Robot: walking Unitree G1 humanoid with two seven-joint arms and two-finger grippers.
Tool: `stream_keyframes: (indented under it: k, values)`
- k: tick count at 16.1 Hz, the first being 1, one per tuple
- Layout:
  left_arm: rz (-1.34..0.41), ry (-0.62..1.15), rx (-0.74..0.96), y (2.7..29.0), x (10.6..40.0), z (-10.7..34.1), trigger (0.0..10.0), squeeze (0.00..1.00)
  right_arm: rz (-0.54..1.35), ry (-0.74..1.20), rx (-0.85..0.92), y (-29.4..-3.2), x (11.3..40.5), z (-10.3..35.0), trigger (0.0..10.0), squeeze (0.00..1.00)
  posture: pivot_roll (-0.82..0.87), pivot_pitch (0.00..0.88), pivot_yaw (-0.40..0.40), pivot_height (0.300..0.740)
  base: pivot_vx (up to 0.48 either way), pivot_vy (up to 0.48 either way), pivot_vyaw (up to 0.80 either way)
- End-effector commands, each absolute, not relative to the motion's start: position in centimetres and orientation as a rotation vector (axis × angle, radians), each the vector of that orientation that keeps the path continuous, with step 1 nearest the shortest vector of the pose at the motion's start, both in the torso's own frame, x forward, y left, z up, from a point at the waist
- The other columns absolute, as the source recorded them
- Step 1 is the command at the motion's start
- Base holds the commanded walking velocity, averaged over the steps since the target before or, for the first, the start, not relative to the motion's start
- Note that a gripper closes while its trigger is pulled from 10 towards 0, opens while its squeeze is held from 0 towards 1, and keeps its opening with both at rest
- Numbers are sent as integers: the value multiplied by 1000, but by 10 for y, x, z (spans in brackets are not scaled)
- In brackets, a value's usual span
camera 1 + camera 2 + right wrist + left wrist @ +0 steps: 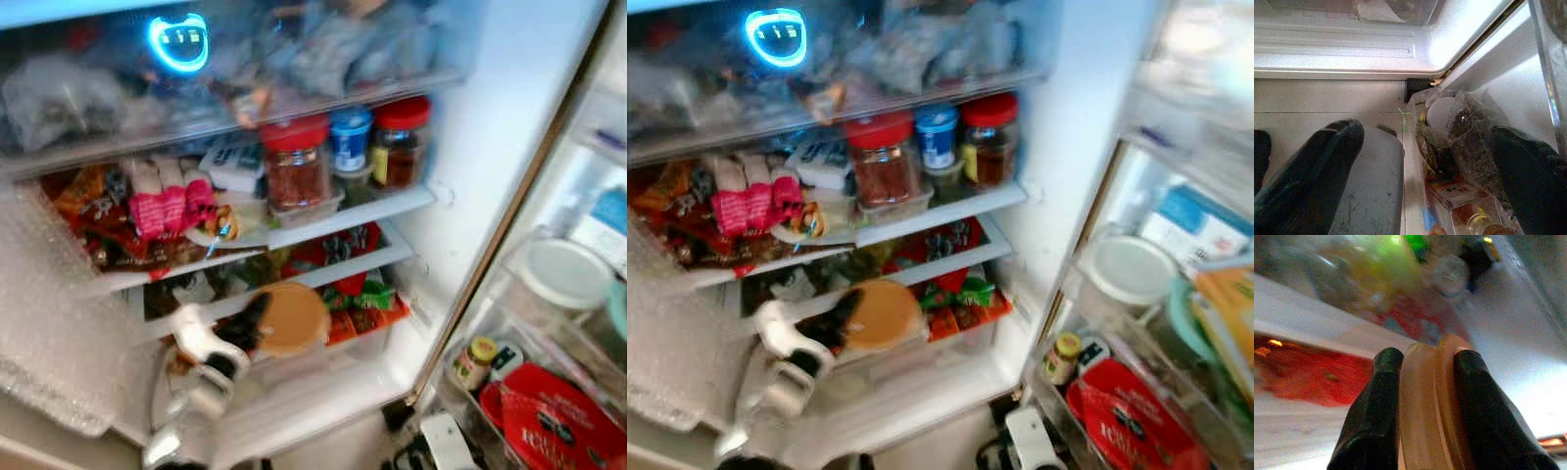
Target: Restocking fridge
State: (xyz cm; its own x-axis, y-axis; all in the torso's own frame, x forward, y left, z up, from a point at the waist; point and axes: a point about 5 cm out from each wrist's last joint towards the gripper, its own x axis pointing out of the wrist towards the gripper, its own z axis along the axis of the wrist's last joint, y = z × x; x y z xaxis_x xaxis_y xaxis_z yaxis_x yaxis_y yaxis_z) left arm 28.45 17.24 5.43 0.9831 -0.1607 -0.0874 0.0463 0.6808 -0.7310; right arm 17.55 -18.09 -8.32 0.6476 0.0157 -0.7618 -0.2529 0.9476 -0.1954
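My left gripper (1422, 382) is clamped on a tan lid (290, 317), down by the fridge's lower shelf (323, 276). Wrist cam shows the pinch close up. My right gripper (1425, 171) hangs spread wide by the door bin (1459, 147).

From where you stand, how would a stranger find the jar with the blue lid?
Look into the open fridge, at the middle shelf under the frosted drawer. The blue-lidded jar stands between two red-lidded jars, set further back; its blue lid sets it apart.
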Motion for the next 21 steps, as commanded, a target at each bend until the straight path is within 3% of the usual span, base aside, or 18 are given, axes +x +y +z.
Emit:
stream_keyframes:
  k: [1, 4, 14, 21]
  values:
    - [-128, 104, -830, 168, 291, 63, 10000, 0, 164, 984, -313, -187, 146, -97, 10000, 0, -189, 79, 45, 641, 247, 0, 0]
    - [-99, 48, -894, 170, 298, 68, 10000, 0, 167, 981, -314, -187, 146, -97, 10000, 0, -188, 79, 44, 641, 84, 0, 0]
    - [22, -9, -879, 185, 317, 70, 10000, 0, 197, 989, -339, -193, 144, -97, 10000, 0, -199, 81, -7, 641, 0, 0, 0]
    - [33, -15, -866, 183, 324, 69, 10000, 0, 201, 995, -345, -194, 143, -97, 10000, 0, -205, 80, -4, 641, 288, 0, 0]
